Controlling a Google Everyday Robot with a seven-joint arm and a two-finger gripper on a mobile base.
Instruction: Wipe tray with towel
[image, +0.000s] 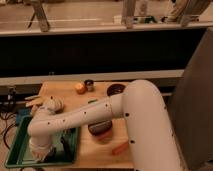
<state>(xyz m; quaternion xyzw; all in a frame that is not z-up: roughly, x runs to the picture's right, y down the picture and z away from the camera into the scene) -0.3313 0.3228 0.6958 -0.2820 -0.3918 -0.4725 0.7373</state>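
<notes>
Jaws cannot be made out: the gripper (44, 154) points down into the tray (20, 134), at its near left part, and the arm (95, 117) hides the towel. Tray sits at the table's (95, 150) left edge. Nearby lie a bowl (100, 129), an orange (80, 88) and a carrot (120, 148).
</notes>
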